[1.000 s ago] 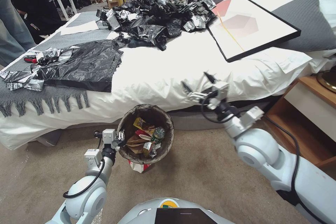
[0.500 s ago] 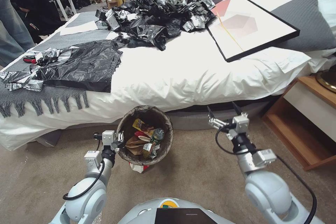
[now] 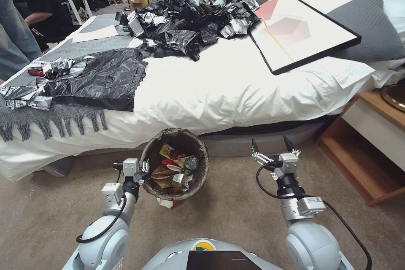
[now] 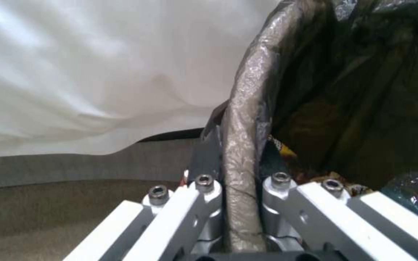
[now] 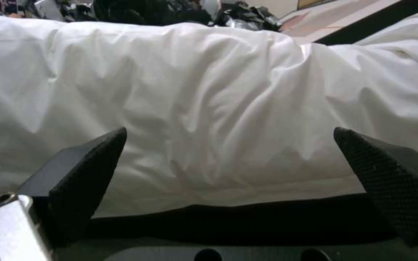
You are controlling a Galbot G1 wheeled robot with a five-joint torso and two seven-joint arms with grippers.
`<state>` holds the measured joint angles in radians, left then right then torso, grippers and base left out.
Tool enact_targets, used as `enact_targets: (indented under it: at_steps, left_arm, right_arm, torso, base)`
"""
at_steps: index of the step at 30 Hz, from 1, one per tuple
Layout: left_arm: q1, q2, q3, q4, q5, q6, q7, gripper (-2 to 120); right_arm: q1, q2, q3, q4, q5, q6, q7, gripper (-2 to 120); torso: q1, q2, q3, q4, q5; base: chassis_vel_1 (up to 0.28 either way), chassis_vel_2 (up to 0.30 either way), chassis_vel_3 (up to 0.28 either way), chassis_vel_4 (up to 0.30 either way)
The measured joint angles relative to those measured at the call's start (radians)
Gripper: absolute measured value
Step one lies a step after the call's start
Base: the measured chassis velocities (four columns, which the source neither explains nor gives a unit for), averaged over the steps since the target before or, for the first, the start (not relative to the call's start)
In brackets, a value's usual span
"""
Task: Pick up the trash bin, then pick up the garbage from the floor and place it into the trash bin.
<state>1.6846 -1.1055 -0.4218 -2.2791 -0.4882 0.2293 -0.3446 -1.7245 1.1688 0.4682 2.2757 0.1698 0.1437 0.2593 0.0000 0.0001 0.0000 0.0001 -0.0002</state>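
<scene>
Bed (image 3: 236, 88) spans the far side; near it, left of centre, we hold the bin (image 3: 174, 164) off the carpet, upright, mouth skyward, long axis vertical. Our left gripper (image 3: 144, 171) is clenched on its bagged rim at the left edge. We judge it light, thin-walled and slippery under the liner, so the rim is the sound hold. Garbage (image 3: 173, 168) lies inside. Our right gripper (image 3: 272, 145) hangs spread and empty, to the right.
</scene>
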Motion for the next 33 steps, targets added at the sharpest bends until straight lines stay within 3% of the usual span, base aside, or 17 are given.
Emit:
enact_targets:
  at_steps: [33]
  left_arm:
    - [0.003,-0.007,-0.002,-0.011,-0.009,-0.003,-0.005,4]
  right_arm:
    - [0.006,-0.006,-0.033,-0.006,-0.018,-0.004,0.003,100]
  torso:
    - [0.0,0.0,0.0,-0.0002,0.0002]
  base:
    - [0.039,0.04,0.043,0.041]
